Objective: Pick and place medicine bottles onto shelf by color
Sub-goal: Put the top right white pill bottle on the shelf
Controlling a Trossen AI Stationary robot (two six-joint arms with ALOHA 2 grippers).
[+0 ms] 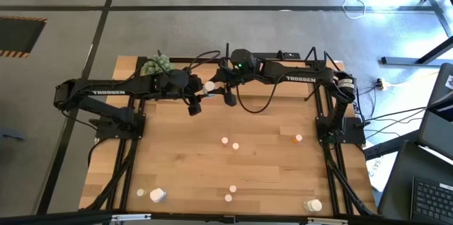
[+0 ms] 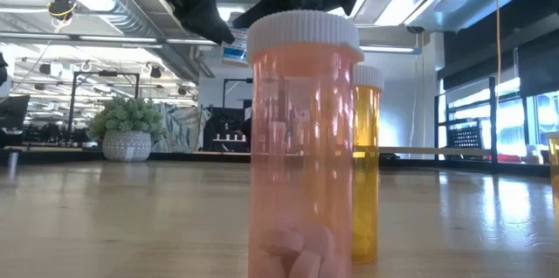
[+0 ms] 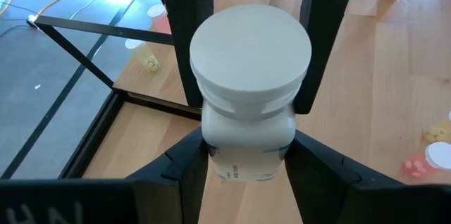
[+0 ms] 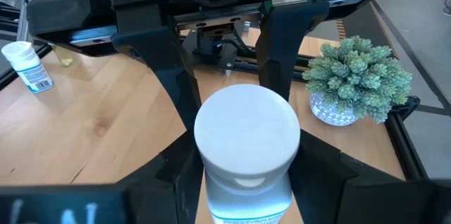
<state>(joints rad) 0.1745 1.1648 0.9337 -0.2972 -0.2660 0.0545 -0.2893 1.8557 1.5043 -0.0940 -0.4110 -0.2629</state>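
A white medicine bottle [image 1: 209,87] with a white cap [image 3: 250,48] hangs upright above the far middle of the table. My left gripper [image 1: 201,93] reaches it from the table's left and my right gripper [image 1: 218,88] from the right; both are shut on it. In the left wrist view the right gripper's fingers [image 3: 184,34] stand on either side of the cap. In the right wrist view the left gripper's fingers [image 4: 176,83] stand behind the bottle. I cannot make out the shelf; the arms cover the table's far strip. My left gripper [image 3: 248,164] pinches the bottle's body [image 3: 215,155] below the cap between its two fingers. It comes from the table's left, slanting downward. The bottle stands upright, clear of the table. My right gripper [image 4: 246,185] pinches the bottle's body [image 4: 215,197] just under the cap between its two fingers. It comes from the table's right, slanting downward, opposite the left gripper. The bottle stays upright and lifted.
Small bottles lie scattered over the table's middle [image 1: 225,141] [image 1: 297,139] and near edge [image 1: 232,189]. Larger white ones lie at the near left [image 1: 156,195] and near right [image 1: 313,205]. A green plant [image 1: 157,64] stands far left. A pinkish bottle [image 2: 301,138] fills the low view.
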